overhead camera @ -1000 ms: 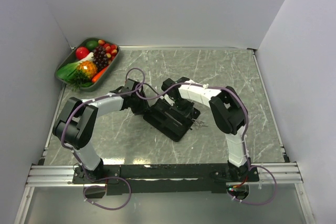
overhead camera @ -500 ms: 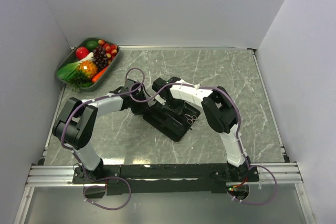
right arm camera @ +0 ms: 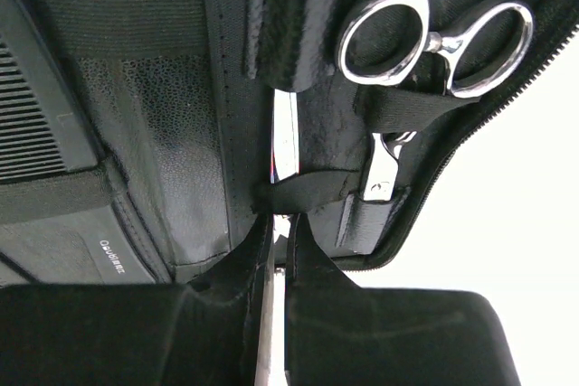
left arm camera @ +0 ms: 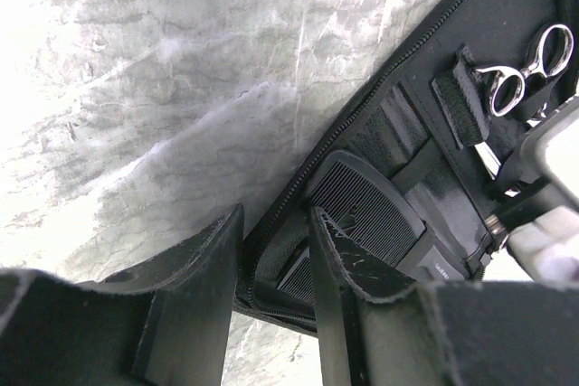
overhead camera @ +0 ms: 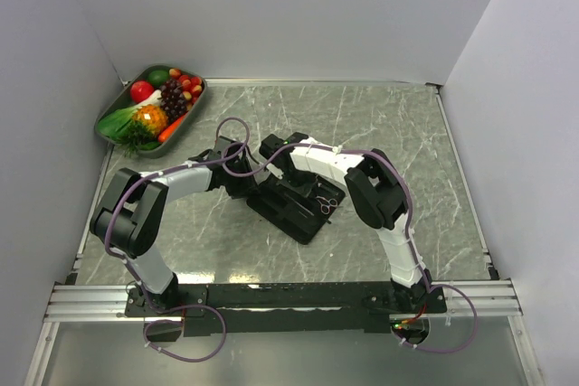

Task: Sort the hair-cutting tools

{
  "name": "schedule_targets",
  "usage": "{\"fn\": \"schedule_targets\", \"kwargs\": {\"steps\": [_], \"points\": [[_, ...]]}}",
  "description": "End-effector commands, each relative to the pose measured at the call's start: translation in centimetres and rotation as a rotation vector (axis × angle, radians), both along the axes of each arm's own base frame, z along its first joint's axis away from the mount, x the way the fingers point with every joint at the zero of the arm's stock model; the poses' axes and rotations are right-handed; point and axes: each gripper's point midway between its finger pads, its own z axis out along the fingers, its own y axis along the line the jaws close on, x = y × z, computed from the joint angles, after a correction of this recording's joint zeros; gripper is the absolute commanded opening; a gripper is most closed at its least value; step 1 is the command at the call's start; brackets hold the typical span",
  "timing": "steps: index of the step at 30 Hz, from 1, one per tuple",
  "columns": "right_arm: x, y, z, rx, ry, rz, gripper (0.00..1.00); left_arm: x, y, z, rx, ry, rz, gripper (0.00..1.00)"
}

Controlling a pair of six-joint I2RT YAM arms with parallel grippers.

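- Table [overhead camera: 380,133]: grey-green marbled slab, veined and faintly glossy. The overhead view shows all of it; the left wrist view shows only a pale patch.
- Pouch [overhead camera: 294,221] [left arm camera: 507,6] [right arm camera: 163,133]: black fabric case lying open and askew at mid-table. From overhead it is a dark rectangle with the scissors' silver rings showing. The wrist views add a pebbled lining, a toothed zip [left arm camera: 398,61] round the rim and flat elastic straps [right arm camera: 398,110].
- Tray [overhead camera: 203,95]: grey with rounded corners, in the far left corner, heaped with bright fruit and vegetables [overhead camera: 149,110]. Overhead view only.
- Left gripper [overhead camera: 246,185] [left arm camera: 277,223]: matte black fingers standing partly apart, astride the pouch's zipped left edge. A strip of table shows beside that edge.
- Right gripper [overhead camera: 297,189] [right arm camera: 279,232]: fingers pressed almost together, pinching a thin silver blade inside the pouch. The grip shows only in its own wrist view.
- Comb [left arm camera: 366,210] [right arm camera: 27,124]: black, fine-toothed, with a rounded corner, tucked under a strap in the pouch's left half. It cannot be made out from overhead.
- Scissors [overhead camera: 326,202] [left arm camera: 525,68] [right arm camera: 441,42]: polished steel with two ring handles, strapped in along the pouch's right side.
- Silver blade [right arm camera: 285,133] [left arm camera: 486,158]: narrow and mirror-bright, threaded under a strap beside the scissors. Its handles are not in view.
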Motion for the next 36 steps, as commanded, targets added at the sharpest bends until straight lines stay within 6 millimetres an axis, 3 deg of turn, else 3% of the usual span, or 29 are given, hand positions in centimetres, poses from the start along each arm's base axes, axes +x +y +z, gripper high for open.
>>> {"fn": "schedule_targets", "kwargs": {"steps": [1, 7, 13, 20, 28, 36], "points": [[1.3, 2.4, -1.0, 0.086, -0.057, -0.047, 0.0, -2.5, 0.7, -1.2, 0.057, 0.057, -0.021, 0.42], [-0.9, 0.6, 0.0, 0.063, -0.007, -0.017, 0.0, -2.5, 0.7, -1.2, 0.054, 0.053, -0.012, 0.42], [-1.7, -1.0, 0.6, 0.031, -0.013, 0.002, 0.0, -2.0, 0.2, -1.1, 0.039, 0.056, -0.005, 0.41], [-0.8, 0.7, -0.3, 0.089, -0.034, -0.017, 0.0, -1.5, 0.0, -1.0, 0.039, 0.055, -0.004, 0.41], [2.0, 5.0, -2.2, 0.226, -0.1, -0.08, 0.0, -1.9, 0.0, -1.1, 0.042, 0.059, -0.005, 0.41], [4.0, 7.4, -1.0, 0.341, -0.175, -0.057, 0.01, -2.3, 0.3, -1.3, 0.048, 0.066, -0.006, 0.41]]}}
